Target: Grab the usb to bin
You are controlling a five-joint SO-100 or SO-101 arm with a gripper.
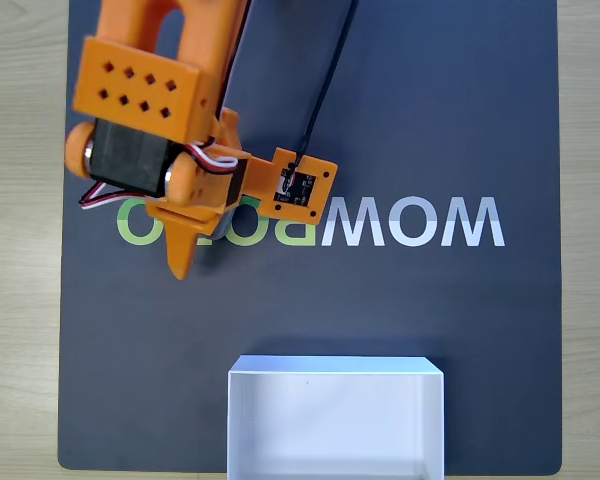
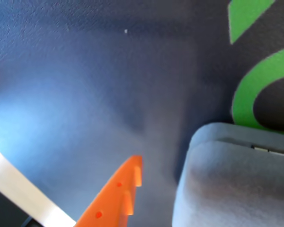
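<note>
The dark mat takes up most of the fixed view, with pale wooden table showing at its 9 and 3 o'clock edges and the large lettering printed across its middle. Next in size is the orange arm, which comes in from 12 o'clock and leans toward 10 o'clock of the mat, with its small camera board sticking out toward the centre. The bin sits at 6 o'clock, open, white and with nothing inside, well apart from the arm.

The gripper points down toward 6 o'clock over the green letters. In the wrist view the usb fills the 4 o'clock corner, a grey rounded block lying flat on the mat just below the green print. One orange toothed finger rises from 6 o'clock, just beside the block with a strip of mat between them; the other finger cannot be made out, so I cannot tell whether the jaws stand apart or together, though nothing looks clamped.

As a judgement, the task is early: the approach looks nearly made, but the grasp, lift, carry to the bin and release are all left
</note>
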